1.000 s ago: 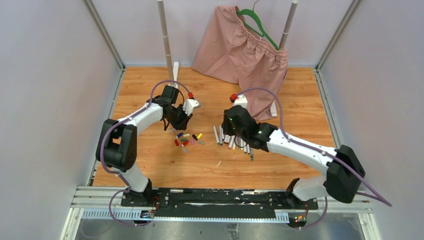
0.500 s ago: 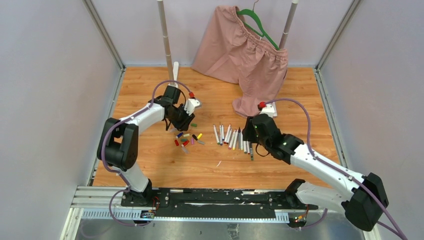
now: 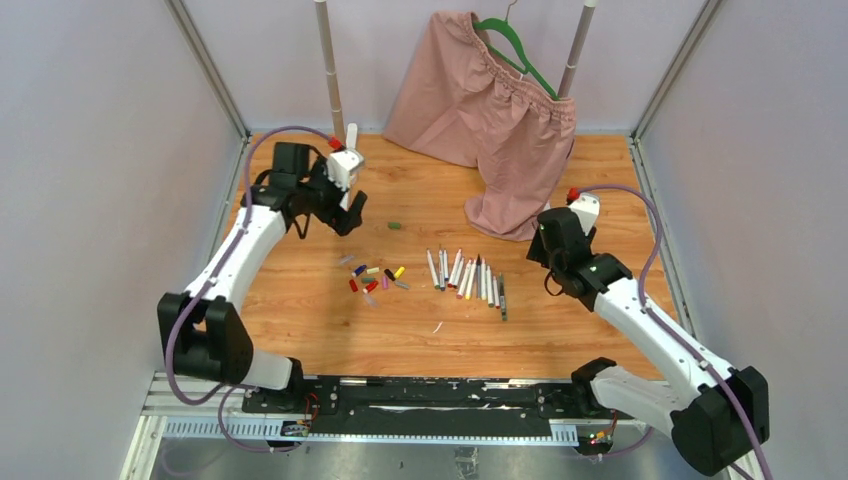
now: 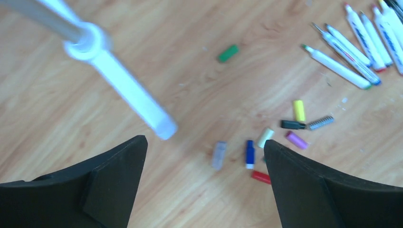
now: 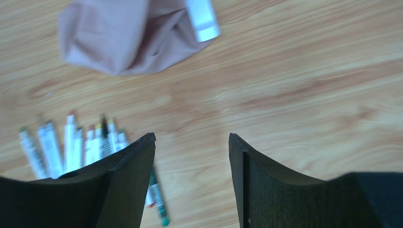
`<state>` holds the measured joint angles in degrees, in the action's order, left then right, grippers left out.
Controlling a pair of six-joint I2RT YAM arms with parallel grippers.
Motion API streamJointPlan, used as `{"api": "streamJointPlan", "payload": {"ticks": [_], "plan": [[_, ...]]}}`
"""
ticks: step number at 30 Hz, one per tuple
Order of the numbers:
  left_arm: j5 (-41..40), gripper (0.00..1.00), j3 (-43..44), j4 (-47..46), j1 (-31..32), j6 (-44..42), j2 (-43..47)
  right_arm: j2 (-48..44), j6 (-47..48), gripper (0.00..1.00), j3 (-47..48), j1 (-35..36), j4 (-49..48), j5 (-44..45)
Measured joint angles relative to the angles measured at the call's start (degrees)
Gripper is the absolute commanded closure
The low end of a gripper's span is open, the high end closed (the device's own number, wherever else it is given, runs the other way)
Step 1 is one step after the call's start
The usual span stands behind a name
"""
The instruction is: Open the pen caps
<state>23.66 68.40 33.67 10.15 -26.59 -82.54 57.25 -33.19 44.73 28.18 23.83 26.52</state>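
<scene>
In the left wrist view the left gripper is seen with its jaws spread wide and nothing between them. The pen caps lie loose in a small cluster on the wooden table, and one green cap is set well apart from the rest. The pens are laid side by side at the upper right. A blurred white pole crosses just ahead of the jaws, and it could be struck if the arm were swung low. The caps, being small and light, could be scattered by a careless sweep.

In the right wrist view the right gripper is likewise shown parted and empty. The row of pens lies to its left. The hem of the pink shorts rests on the table beyond, beside a white block. Cloth could be snagged if the pens were approached from that side.

In the top view both arms are held clear of the pens and caps, which lie between them. Whether any pen is capped cannot be told from here, and one could be overlooked in so tight a row. The shorts are hung from a green hanger at the back
</scene>
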Motion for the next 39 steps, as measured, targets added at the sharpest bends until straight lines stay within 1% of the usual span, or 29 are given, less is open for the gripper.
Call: {"api": "streamJointPlan", "payload": {"ticks": [4,7,10,11,13,17,18,25,27,29,33,39], "plan": [[-0.35,0.00,-1.81,-3.87,-6.03,1.81,4.37,0.76,2.67,0.33,-1.66,-2.91,-1.09,6.27],[-3.89,0.00,-4.90,-8.13,-7.89,4.44,5.75,0.70,4.87,0.31,-3.50,-4.35,-3.23,9.99],[-8.66,0.00,-11.15,-14.38,-8.28,7.50,7.78,0.87,6.75,0.30,-5.31,-7.50,-6.32,12.07],[-10.12,0.00,-14.64,-18.10,-8.66,8.74,8.94,1.16,7.30,0.30,-5.95,-8.90,-7.45,12.92],[-12.20,0.00,-19.69,-23.69,-9.29,10.47,10.54,1.77,8.57,0.27,-7.56,-10.88,-10.36,14.27],[-13.81,0.00,-29.09,-35.65,-9.73,13.79,12.04,2.89,12.52,0.02,-13.68,-12.85,-19.80,17.44],[-13.81,0.00,-31.06,-38.51,-9.73,14.56,11.98,3.48,13.31,0.01,-14.82,-13.00,-21.64,17.86],[-13.35,0.00,-42.71,-58.73,-9.70,17.86,11.50,12.70,21.09,0.00,-20.57,-14.36,-39.76,20.46],[-12.87,0.00,-45.94,-65.33,-9.70,18.38,11.89,14.45,23.17,0.00,-21.42,-14.60,-44.28,20.52],[-12.50,0.00,-48.17,-70.05,-9.70,18.73,12.48,16.55,25.66,0.00,-21.44,-14.82,-48.78,20.52],[-12.46,0.00,-48.41,-71.93,-9.70,19.58,14.10,19.28,29.20,0.00,-21.79,-16.13,-56.68,19.67],[-12.61,0.00,-48.54,-72.11,-9.70,20.48,15.93,21.27,30.95,0.00,-24.09,-17.29,-64.11,18.32]]}}
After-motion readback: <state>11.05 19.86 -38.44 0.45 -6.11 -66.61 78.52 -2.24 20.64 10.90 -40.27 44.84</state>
